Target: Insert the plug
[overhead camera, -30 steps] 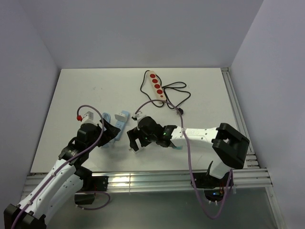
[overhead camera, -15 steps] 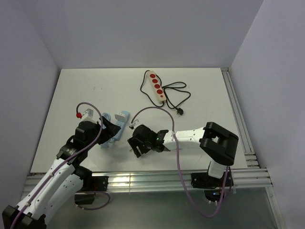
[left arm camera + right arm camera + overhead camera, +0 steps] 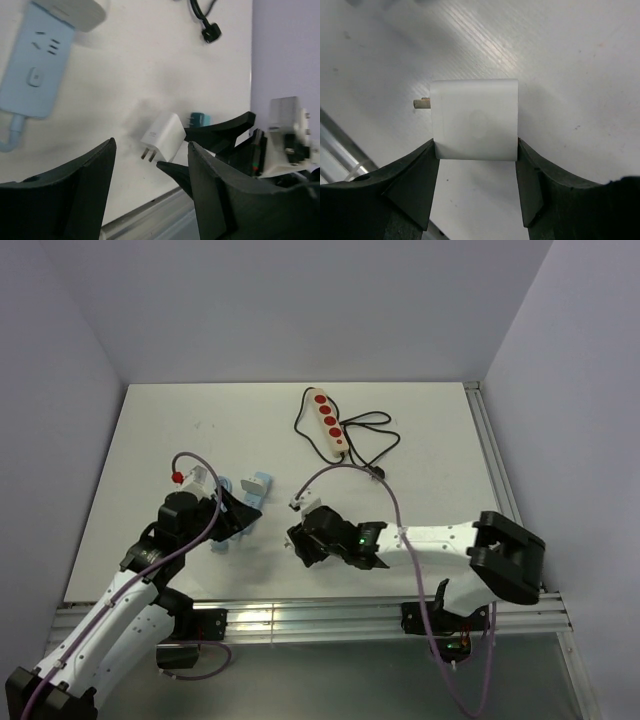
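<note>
You are looking at a white tabletop [image 3: 430, 440] boxed in by pale lavender walls [image 3: 300, 310], with an aluminium rail [image 3: 330, 615] along the near edge.

The slots of the flat light-blue plastic power strip [image 3: 37, 70] at the left hold a white plug. Its face shows socket openings and one rounded button; no lettering on it can be read. Far back on the table lies a beige power strip [image 3: 328, 420] with a row of red round sockets, with nothing plugged in. Its black cable [image 3: 372, 430] loops beside it and ends in a black plug [image 3: 211, 33] lying on the surface.

The task's thing, the small white cube-shaped plastic plug [image 3: 475, 120], is in the air over the table, a little to the right of the light-blue strip. Your right gripper [image 3: 475, 145] has it: the two black fingers [image 3: 415, 175] press against opposite sides of the white body. The metal prongs point out to the side, away from the grip. A faint oval mark sits on the plug's face, too faint to read.

Your left gripper [image 3: 152, 145] is spread wide, holds nothing and sits just beside the light-blue strip, facing the plug.
</note>
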`<state>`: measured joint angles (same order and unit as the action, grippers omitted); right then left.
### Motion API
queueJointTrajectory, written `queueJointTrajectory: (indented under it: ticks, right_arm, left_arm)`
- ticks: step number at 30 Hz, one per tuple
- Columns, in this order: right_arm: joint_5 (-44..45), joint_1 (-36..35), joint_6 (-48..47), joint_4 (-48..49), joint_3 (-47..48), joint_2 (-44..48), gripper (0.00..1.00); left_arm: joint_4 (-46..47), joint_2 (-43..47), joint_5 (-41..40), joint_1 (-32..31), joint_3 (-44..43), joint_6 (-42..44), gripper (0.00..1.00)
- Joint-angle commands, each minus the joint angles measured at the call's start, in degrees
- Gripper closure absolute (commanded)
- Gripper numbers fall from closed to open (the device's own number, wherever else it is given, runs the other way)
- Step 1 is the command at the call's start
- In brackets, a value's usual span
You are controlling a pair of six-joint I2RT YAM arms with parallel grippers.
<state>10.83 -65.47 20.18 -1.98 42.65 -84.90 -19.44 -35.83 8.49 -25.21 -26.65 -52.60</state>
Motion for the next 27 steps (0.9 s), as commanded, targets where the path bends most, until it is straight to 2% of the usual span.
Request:
queueJointTrajectory:
  ticks: [1, 5, 7, 9, 20, 27]
  right_arm:
    - [-0.45, -0.36, -5.4, 8.92, -2.3, 8.34, 1.0]
    - [-2.3, -0.36, -7.35, 9.63, -4.24, 13.96, 1.0]
    - [-3.62, -0.36, -7.88, 9.45, -4.07, 14.68, 1.0]
    - [-3.97, -0.36, -7.7, 9.45, -4.07, 15.38, 1.0]
    - [-4.76, -0.36, -7.09, 11.3, -4.69, 17.93, 1.0]
    - [-6.87, -0.45, -5.77, 12.17, -4.16, 17.14, 1.0]
  left_arm:
    - [7.83, -0.81, 11.07, -0.1, -0.6, 2.06, 0.36]
    - [16.61, -3.0, 19.34, -0.1, 2.13, 1.01, 0.32]
    - [20.04, -3.97, 22.61, -0.1, 3.8, -0.3, 0.27]
    - [24.88, -5.03, 25.87, -0.19, 4.76, -1.1, 0.26]
    - [27.44, -7.05, 26.23, -2.21, 4.77, -1.63, 0.31]
    - [27.18, -8.28, 24.03, -4.32, 4.33, -1.54, 0.29]
